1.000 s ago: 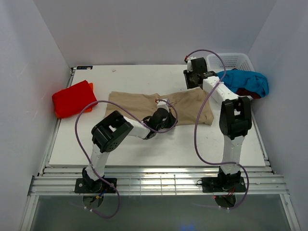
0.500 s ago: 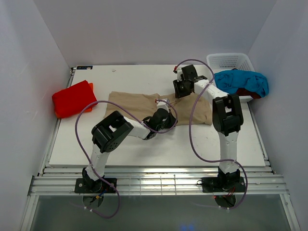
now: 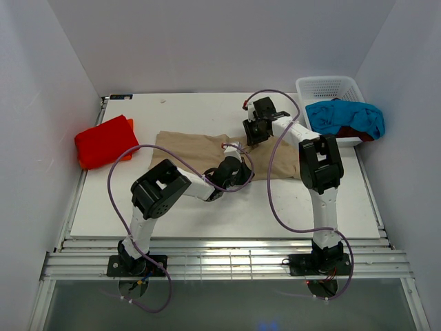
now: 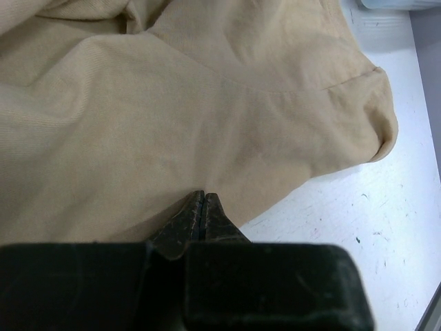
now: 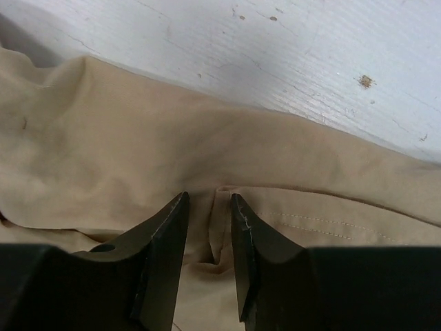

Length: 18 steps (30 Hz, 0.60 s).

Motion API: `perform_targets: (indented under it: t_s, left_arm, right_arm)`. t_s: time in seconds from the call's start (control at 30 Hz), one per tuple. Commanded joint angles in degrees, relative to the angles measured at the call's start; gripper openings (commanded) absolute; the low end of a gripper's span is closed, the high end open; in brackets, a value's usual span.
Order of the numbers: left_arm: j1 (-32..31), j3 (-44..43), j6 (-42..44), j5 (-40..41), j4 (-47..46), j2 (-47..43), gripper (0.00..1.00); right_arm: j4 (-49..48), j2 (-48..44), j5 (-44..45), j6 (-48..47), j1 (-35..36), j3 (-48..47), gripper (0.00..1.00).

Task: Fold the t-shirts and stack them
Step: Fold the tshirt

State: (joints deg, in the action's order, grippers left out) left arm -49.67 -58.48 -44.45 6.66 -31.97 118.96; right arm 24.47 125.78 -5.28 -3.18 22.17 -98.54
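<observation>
Left gripper (image 4: 204, 198) clenched tip to tip on near hem of tan t-shirt (image 3: 186, 147), spread at table centre; cloth pinched or not, cannot tell. Shirt middle hidden under left wrist. Bare table (image 3: 234, 210) toward 6 o'clock. Right gripper (image 5: 208, 198) at shirt's far edge, narrow gap astride a raised fold; not clamped. Red t-shirt (image 3: 103, 141) at 9 o'clock, overhanging left edge. Turquoise t-shirt (image 3: 344, 116) over dark red t-shirt (image 3: 353, 132) at 2 o'clock, spilling from basket (image 3: 331, 86).
</observation>
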Motion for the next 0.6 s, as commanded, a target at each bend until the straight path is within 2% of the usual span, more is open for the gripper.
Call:
perform_targets:
  t_s: [0.0, 0.2, 0.3, 0.33, 0.4, 0.57]
  left_arm:
    - [-1.1, 2.8, 0.6, -1.4, 9.7, -0.3, 0.0]
    - [-1.1, 3.5, 0.3, -1.2, 9.4, -0.7, 0.0]
    - [-1.1, 3.6, 0.3, -1.0, 9.4, -1.0, 0.0]
    - [-1.1, 3.6, 0.4, -0.9, 9.4, -0.9, 0.0]
    - [-1.2, 3.6, 0.3, -1.0, 9.3, -0.9, 0.0]
    - [-1.2, 3.6, 0.2, -1.1, 9.3, -0.7, 0.0]
  right_arm:
    - [1.1, 0.3, 2.5, -0.1, 0.4, -0.7, 0.37]
    - [1.4, 0.3, 4.6, -0.3, 0.3, -0.4, 0.37]
    - [1.4, 0.4, 4.3, -0.4, 0.5, -0.3, 0.29]
    - [1.3, 0.5, 4.2, -0.4, 0.4, -0.2, 0.17]
    - [1.2, 0.5, 4.1, -0.4, 0.5, -0.2, 0.1]
    - [1.0, 0.1, 4.7, -0.2, 0.7, -1.8, 0.08]
